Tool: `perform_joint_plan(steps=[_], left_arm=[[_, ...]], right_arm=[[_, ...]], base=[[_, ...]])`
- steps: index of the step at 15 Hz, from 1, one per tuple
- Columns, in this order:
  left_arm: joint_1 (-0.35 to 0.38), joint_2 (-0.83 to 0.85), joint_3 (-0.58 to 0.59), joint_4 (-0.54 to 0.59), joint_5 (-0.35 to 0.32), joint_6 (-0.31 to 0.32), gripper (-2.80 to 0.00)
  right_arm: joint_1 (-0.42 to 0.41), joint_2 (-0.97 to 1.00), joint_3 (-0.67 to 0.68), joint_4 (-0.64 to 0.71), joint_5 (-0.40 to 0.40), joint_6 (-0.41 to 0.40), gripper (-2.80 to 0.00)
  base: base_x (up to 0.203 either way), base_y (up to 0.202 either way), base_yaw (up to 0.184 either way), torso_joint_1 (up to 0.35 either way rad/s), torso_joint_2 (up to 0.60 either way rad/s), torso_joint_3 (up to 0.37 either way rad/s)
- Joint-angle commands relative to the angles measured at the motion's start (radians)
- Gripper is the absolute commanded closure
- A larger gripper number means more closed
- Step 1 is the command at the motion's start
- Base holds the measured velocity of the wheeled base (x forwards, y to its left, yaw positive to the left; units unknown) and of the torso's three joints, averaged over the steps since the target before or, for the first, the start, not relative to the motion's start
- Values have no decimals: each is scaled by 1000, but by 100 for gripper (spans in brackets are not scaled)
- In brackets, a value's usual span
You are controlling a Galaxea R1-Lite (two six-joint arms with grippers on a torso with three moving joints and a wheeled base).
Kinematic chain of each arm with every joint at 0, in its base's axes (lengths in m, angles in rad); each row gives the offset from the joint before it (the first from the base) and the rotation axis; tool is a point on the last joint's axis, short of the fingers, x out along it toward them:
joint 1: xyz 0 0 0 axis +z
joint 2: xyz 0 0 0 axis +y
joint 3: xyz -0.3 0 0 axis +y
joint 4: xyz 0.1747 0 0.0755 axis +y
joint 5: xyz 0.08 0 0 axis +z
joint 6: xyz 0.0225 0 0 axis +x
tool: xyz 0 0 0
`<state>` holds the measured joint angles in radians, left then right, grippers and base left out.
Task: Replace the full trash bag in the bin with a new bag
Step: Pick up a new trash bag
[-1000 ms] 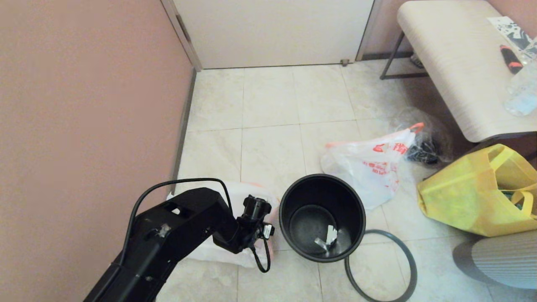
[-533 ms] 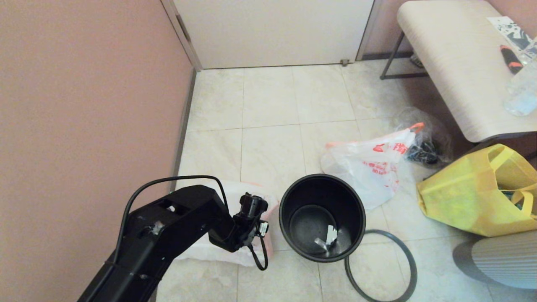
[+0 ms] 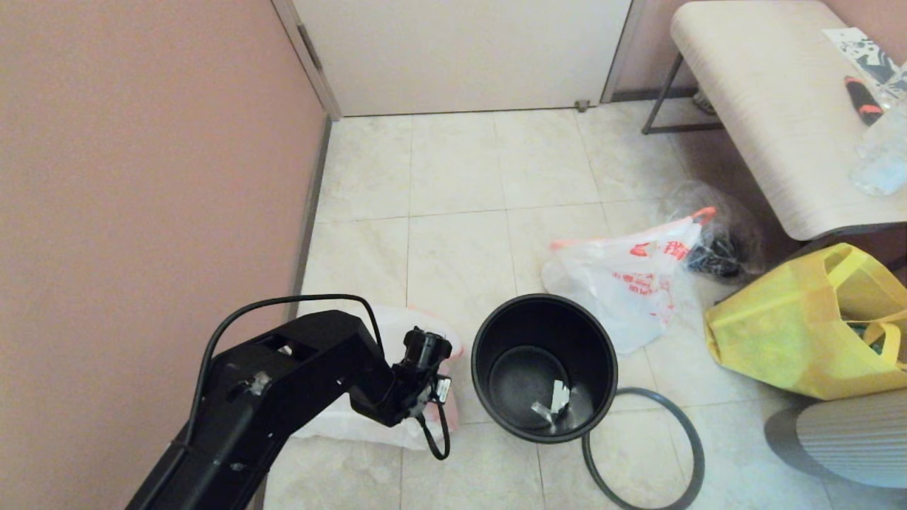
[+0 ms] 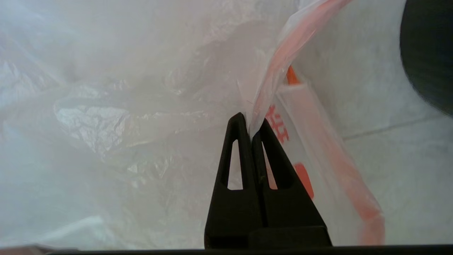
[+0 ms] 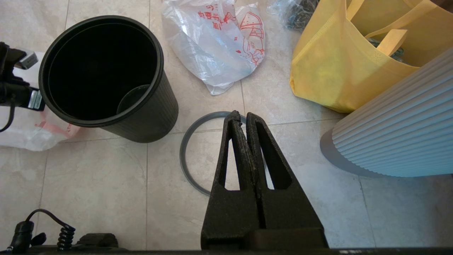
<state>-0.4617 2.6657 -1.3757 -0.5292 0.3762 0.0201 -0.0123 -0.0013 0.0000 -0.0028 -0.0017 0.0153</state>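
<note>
The dark round bin (image 3: 545, 319) stands bagless on the tiled floor, a white scrap (image 3: 558, 397) at its bottom. Its grey hoop (image 3: 682, 425) lies on the floor beside it. The full trash bag (image 3: 354, 425) lies left of the bin, white with orange-red handles; no bottles show through it. My left gripper (image 4: 250, 131) is shut on its orange-trimmed edge, and my left arm (image 3: 312, 368) covers much of it. The new bag (image 3: 623, 283) lies flat behind the bin, with red prints. My right gripper (image 5: 244, 118) hangs shut and empty above the hoop (image 5: 185, 141).
A yellow fabric tote (image 3: 801, 333) sits right of the bin, a clear bag of black things (image 3: 716, 241) behind it. A bench (image 3: 765, 106) stands at the far right, a white ribbed object (image 3: 850, 439) near right. A pink wall (image 3: 142, 177) runs along the left.
My left arm has drawn slightly back and to the left, still gripping the bag's edge. Bin, hoop and the other bags have not moved.
</note>
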Motion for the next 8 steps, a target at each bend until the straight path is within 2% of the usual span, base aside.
perform_joint_plan(steps=[1,3,5,8], left_arm=[[1,-13,0,19,-2,-2,0],[2,-44,0,80,-28,-23,0],[2,-115,0,205,-99,-103,0],[9,-216,-24,510,-320,-194,0]], right_arm=[[0,1,2,0,0,1,0],[-1,1,2,0,0,1,0],[0,1,2,0,0,0,0],[0,1,2,0,0,2,0]], base=[[0,0,0,0,0,0],[0,0,0,0,0,0],[0,0,0,0,0,0],[0,0,0,0,0,0]])
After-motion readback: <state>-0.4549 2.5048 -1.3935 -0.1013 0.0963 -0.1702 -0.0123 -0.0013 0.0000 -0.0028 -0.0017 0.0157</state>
